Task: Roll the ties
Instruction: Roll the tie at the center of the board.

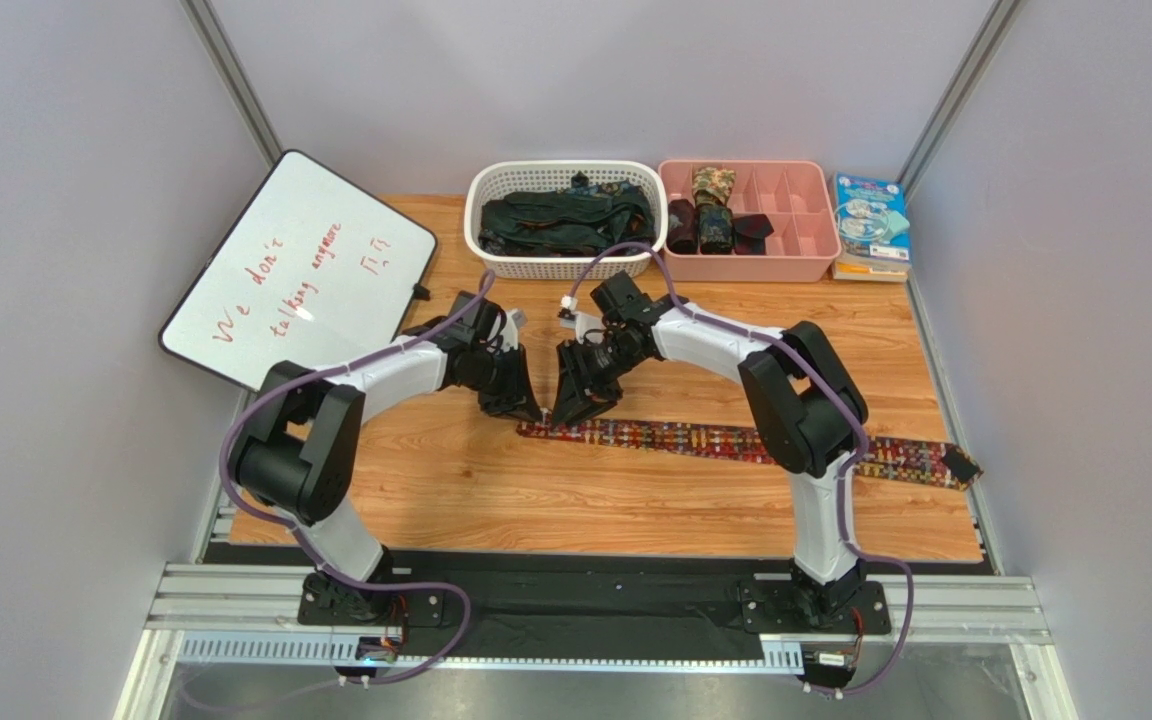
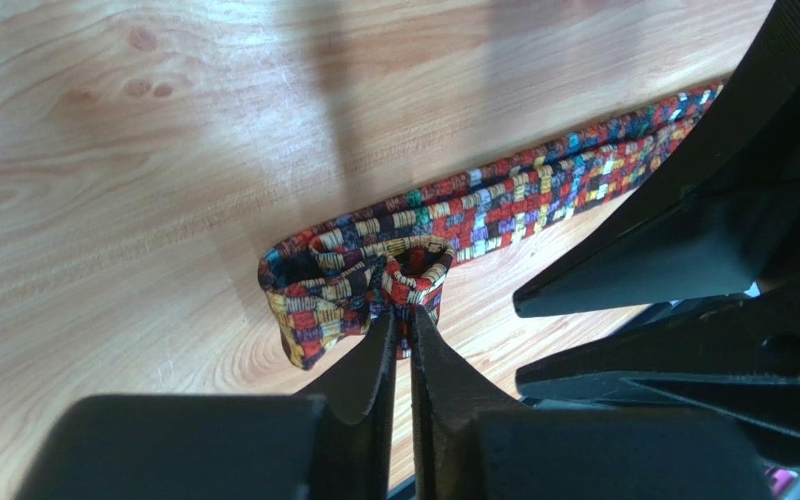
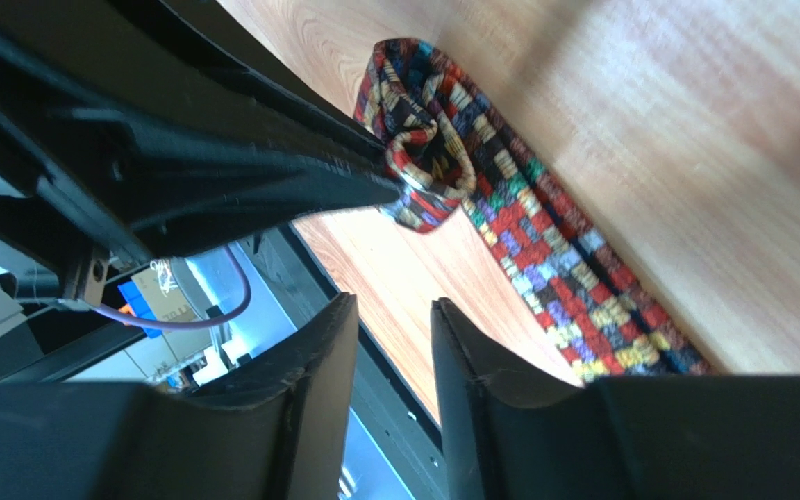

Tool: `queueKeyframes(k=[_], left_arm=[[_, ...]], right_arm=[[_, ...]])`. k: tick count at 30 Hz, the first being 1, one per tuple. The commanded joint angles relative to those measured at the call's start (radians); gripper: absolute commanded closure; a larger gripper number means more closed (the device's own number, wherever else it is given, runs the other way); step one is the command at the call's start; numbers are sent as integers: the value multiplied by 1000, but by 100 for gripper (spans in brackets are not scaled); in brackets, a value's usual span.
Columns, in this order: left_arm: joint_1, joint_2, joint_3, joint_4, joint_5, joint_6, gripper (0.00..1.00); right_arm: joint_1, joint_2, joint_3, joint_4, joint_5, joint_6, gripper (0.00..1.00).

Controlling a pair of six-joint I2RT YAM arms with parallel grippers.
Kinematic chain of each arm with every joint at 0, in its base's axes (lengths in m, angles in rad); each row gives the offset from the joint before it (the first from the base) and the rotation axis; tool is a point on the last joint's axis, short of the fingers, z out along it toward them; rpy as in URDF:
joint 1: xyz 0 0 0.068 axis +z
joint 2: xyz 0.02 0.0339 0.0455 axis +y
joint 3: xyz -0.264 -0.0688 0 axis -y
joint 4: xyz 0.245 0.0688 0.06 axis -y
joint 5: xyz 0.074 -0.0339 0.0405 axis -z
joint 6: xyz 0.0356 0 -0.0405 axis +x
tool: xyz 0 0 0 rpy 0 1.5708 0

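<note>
We pinch the folded end of the patterned tie (image 1: pixel 778 444) near the table's centre.
Our left gripper (image 2: pixel 396 286) has its jaws nearly together, clamped on that fold. Just beside it, our right gripper (image 3: pixel 394 307) holds its jaws apart with nothing between them. The tie lies flat, running toward 3 o'clock. At 12 o'clock dark ties (image 1: pixel 567 222) fill the white basket (image 1: pixel 564 170); at 1 o'clock rolled ties (image 1: pixel 710 210) sit in the pink tray (image 1: pixel 778 275).
</note>
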Motion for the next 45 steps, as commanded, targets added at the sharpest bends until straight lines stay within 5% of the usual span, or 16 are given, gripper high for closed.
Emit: queueKeyframes(k=[1,8,12,23,45], left_arm=[[-6,24,41,27,24,-21,80],[-4,53,40,47,61,-35,57],[-4,58,32,72,77,-52,54],[-3,58,1,118,89,-87,79],[-3,93,11,50,51,-27,98]], right_arm=[[-2,27,8,68,-26,37,59],[-15,50,12,75,-27,50,58],[-16,61,9,83,-23,56,57],[-16,81,-3,124,14,113,62],[-21,92,25,104,97,171,56]])
